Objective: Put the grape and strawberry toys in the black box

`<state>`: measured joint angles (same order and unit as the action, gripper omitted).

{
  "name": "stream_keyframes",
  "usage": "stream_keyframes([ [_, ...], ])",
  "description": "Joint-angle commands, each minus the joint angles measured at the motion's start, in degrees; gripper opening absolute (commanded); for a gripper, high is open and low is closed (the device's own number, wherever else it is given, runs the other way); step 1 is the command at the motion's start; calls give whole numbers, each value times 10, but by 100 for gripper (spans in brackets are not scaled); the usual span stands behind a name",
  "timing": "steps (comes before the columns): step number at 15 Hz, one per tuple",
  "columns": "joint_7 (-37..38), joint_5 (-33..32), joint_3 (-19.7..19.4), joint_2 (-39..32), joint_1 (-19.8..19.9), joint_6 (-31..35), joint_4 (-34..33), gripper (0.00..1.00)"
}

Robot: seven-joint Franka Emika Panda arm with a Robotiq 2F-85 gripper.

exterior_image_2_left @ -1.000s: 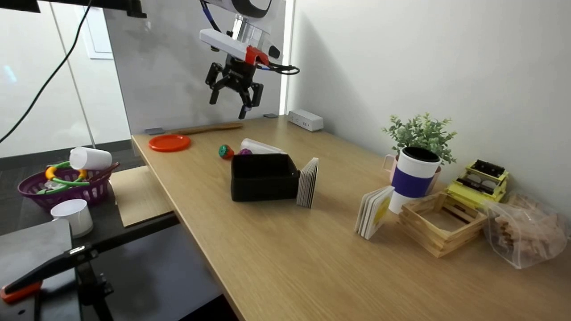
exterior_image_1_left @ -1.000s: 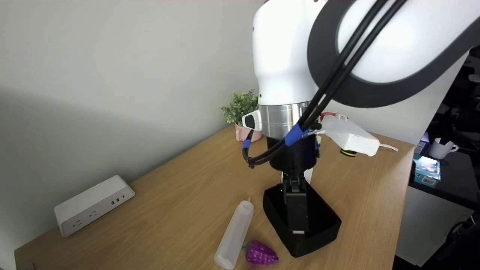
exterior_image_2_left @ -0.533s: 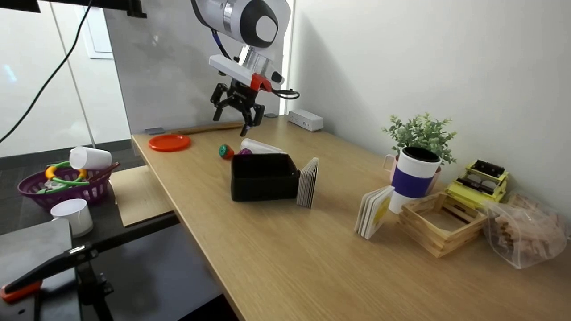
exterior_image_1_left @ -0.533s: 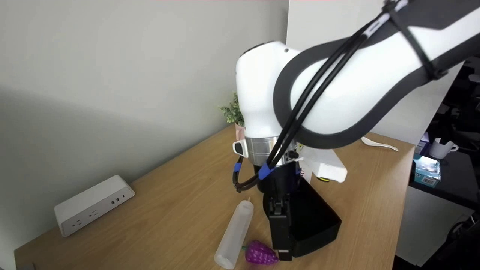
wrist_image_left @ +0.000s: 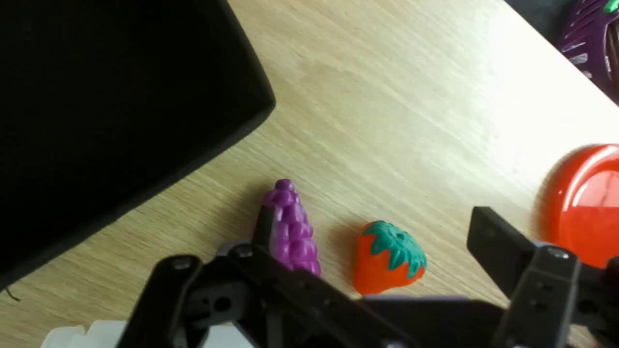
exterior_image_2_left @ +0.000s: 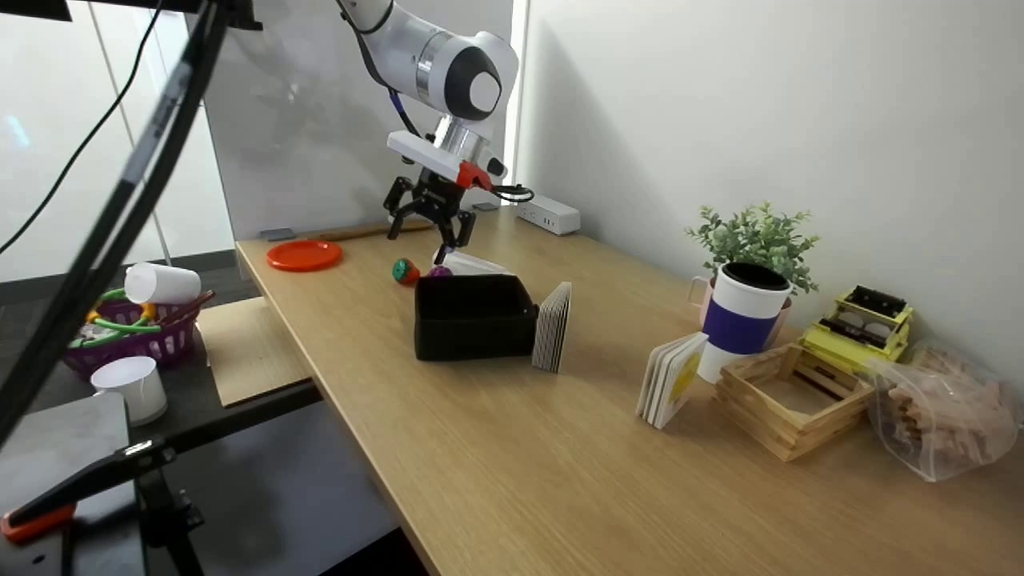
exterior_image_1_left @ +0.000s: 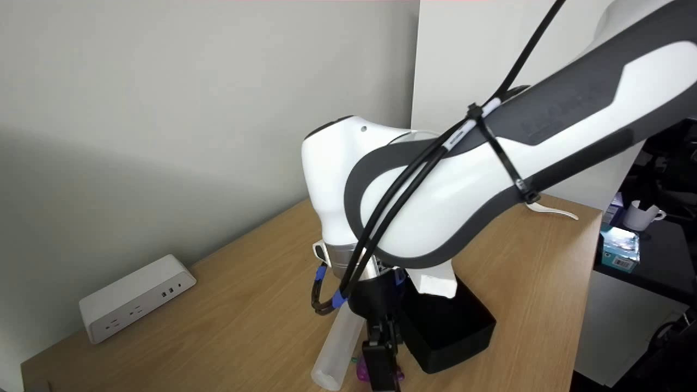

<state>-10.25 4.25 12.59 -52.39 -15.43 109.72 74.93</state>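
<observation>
1. Wrist view: the gripper (wrist_image_left: 375, 232) reaches in from the bottom edge, its jaws wide apart.
2. The strawberry (wrist_image_left: 384, 266), orange-red with a green leaf cap, lies on the table (wrist_image_left: 382, 125) and shows in the gap between the jaws.
3. The grape (wrist_image_left: 295, 232), purple and bumpy, lies just beside the strawberry, a strip of table between them. One finger (wrist_image_left: 263, 226) covers part of the grape here; whether the two touch, I cannot tell.
4. The box (exterior_image_2_left: 476, 340), black, stands upright on the table in both exterior views. The grape lies outside it, near one side; the strawberry, also outside, lies a little farther off.
5. In an exterior view, the bottle (exterior_image_1_left: 340, 345) lies on its side, its far end hidden by the arm (exterior_image_1_left: 435, 204); the grape shows next to it, partly behind the gripper.
6. The plate (wrist_image_left: 590, 227), red, lies on the table to the right of the strawberry in the wrist view.
7. In an exterior view, the gripper hangs beyond the box, its fingers pointing down.
8. There, a book (exterior_image_2_left: 552, 328) stands just beside the box, another book (exterior_image_2_left: 670, 380) well apart from it.
9. Farther right, the cup (exterior_image_2_left: 736, 332) stands upright in front of the plant (exterior_image_2_left: 752, 240).
</observation>
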Motion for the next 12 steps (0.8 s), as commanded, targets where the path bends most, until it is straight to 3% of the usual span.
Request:
stream_keyframes([
  [1,39,-33,-25,-60,-23,-75,-97,100],
  [7,71,-56,-41,-113,-36,-151,-186,100],
  [12,70,-46,-37,-149,-37,-140,-242,100],
])
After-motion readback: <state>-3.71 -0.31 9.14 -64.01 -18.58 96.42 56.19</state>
